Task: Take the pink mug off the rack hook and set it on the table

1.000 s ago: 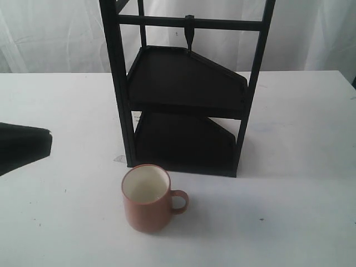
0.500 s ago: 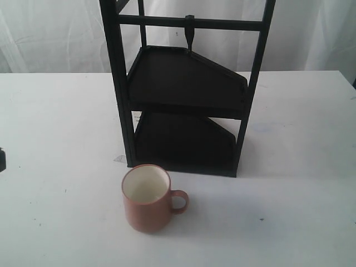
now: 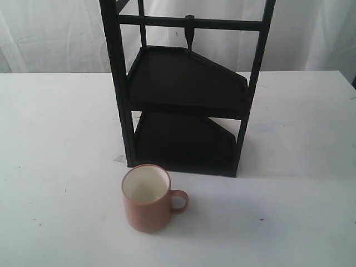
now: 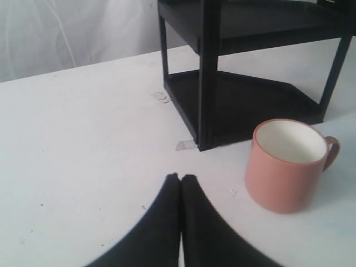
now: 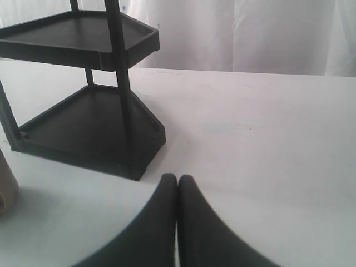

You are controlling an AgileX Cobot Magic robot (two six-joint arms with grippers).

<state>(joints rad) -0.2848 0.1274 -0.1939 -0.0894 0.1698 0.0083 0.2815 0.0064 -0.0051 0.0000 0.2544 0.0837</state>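
The pink mug (image 3: pixel 148 198) stands upright on the white table (image 3: pixel 61 128), just in front of the black rack, its handle pointing right. The rack hook (image 3: pixel 189 32) hangs bare from the top crossbar. Neither arm shows in the exterior view. In the left wrist view my left gripper (image 4: pixel 181 177) is shut and empty, a short way apart from the mug (image 4: pixel 286 164). My right gripper (image 5: pixel 178 178) is likewise shut with nothing in it, near the rack's corner post; a sliver of the mug (image 5: pixel 6 186) shows at that view's edge.
The black two-shelf rack (image 3: pixel 186 94) stands at the table's middle back, both shelves bare. A white curtain hangs behind the table. A small scrap of tape (image 3: pixel 119 159) lies by the rack's front left foot.
The left arm has drawn back leftward out of the exterior view. The mug and rack have not moved.
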